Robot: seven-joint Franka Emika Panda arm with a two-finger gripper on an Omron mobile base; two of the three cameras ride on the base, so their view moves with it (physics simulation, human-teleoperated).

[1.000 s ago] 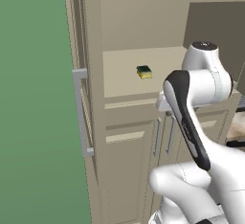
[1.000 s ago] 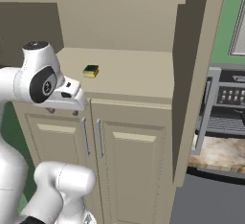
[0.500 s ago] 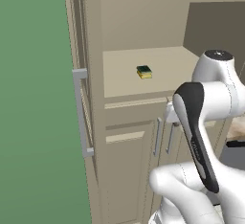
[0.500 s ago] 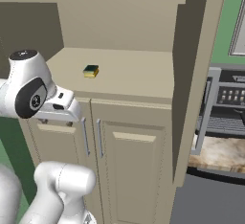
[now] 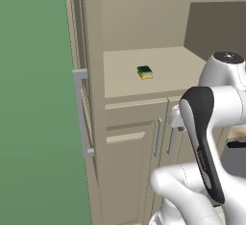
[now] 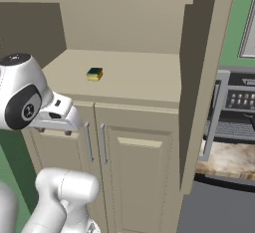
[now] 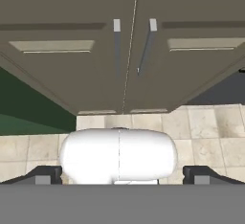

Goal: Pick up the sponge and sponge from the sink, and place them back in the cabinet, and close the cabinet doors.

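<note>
The cabinet [image 5: 144, 22] stands open in both base views. Its tall left door [image 5: 79, 99] is swung out toward the camera, edge on, with the long silver bar handle [image 5: 81, 116] facing out. The right door [image 6: 206, 77] is likewise swung wide in the right base view. Below the open compartment, the shorter lower doors [image 6: 134, 172] with their small handles are shut.

On the beige inner shelf [image 5: 178, 68] lies one sponge [image 5: 144, 72], green layer up over yellow, left of the shelf's middle and well back from the front edge; the right base view shows it too [image 6: 94, 73]. Nothing else lies on the shelf, so I judge one of the two sponges delivered and the other not yet there.

The arm [image 5: 206, 137] is folded low in front of the lower doors, away from the shelf. The hand view looks at those lower doors and the tiled floor [image 7: 210, 132], and the fingers [image 7: 44, 174] sit far apart at the bottom corners, spread wide with nothing between them.

So roughly half the carrying appears done. What remains, as I judge it: fetching the second sponge from the sink, setting it on the shelf, then swinging both tall doors shut.
</note>
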